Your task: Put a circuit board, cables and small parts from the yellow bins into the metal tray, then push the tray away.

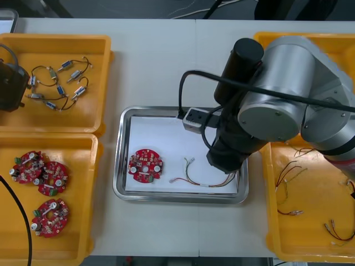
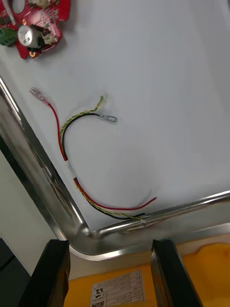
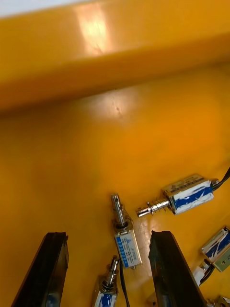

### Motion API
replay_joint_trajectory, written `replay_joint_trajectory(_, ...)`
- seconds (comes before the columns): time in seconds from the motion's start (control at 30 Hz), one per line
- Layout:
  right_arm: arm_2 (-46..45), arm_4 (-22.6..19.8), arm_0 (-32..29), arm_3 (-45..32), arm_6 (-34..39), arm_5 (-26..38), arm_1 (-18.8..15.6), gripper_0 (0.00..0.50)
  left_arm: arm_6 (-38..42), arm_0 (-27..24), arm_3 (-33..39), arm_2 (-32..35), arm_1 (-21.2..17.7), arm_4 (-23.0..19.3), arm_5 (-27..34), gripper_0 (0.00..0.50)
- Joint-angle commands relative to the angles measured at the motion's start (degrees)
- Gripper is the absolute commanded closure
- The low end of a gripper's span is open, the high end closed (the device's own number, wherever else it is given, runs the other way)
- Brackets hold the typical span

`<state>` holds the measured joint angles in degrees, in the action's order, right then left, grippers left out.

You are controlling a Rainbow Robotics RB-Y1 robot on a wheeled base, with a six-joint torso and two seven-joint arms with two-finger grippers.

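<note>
From above, the metal tray (image 1: 120, 166) sits in the middle of the table. It is white inside. A round red circuit board (image 1: 145, 165) lies flat in the tray's left part. Just beside it lies a red and yellow cable (image 1: 194, 178). The cable's long way runs left to right along the tray's near edge, and its right end goes under the big right arm (image 1: 277, 94). The left arm (image 1: 10, 83) is over the far left bin (image 1: 83, 119), where small metal parts (image 1: 58, 83) lie on black wires. Three more boards (image 1: 47, 191) lie in the near left bin (image 1: 83, 166).

In the right wrist view, the right gripper (image 2: 111, 245) hangs over the tray's corner and the rim of an orange-looking bin (image 2: 206, 259). Its two claws stand wide apart and hold nothing. The cable bends away from the corner toward the board, and its red plug end points that way too.

In the left wrist view, the left gripper (image 3: 108, 237) is low over the bin floor. Its claws are spread apart and pinch nothing. Two small metal parts lie between them. Their long ways run straight away from the claws, with their thin pins pointing at the bin wall.
</note>
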<state>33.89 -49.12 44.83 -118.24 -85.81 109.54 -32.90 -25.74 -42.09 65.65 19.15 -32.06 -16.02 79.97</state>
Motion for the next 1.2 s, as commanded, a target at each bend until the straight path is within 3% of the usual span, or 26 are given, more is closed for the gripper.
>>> replay_joint_trajectory(0.03,-5.41,-1.07,1.31,-3.93,9.61,0.46,0.73,0.013,1.48,-3.79,-0.08,-1.92,1.03,1.08,0.80,0.000)
replay_joint_trajectory(0.27,-10.33,-2.03,-2.20,-7.71,20.15,0.46,-0.85,0.011,1.39,-6.61,-4.57,-2.19,1.03,1.87,0.10,0.000)
replay_joint_trajectory(0.7,-20.44,-4.67,-11.17,-16.50,37.20,0.46,-7.80,0.013,1.92,-7.57,-6.41,-4.03,0.94,1.43,-0.17,0.000)
replay_joint_trajectory(0.93,-30.46,-9.50,-16.35,-16.67,38.43,0.46,-10.43,0.012,1.74,-7.84,-8.52,-4.12,0.94,1.69,-1.49,0.000)
replay_joint_trajectory(1.07,-34.33,-8.80,-19.43,-16.67,38.43,0.46,-11.93,0.012,1.65,-8.01,-9.40,-4.03,0.94,1.78,-2.10,0.000)
replay_joint_trajectory(1.2,-35.74,-5.46,-21.54,-16.67,38.43,0.46,-13.33,0.012,1.65,-8.45,-10.10,-4.12,0.94,1.87,-2.10,0.000)
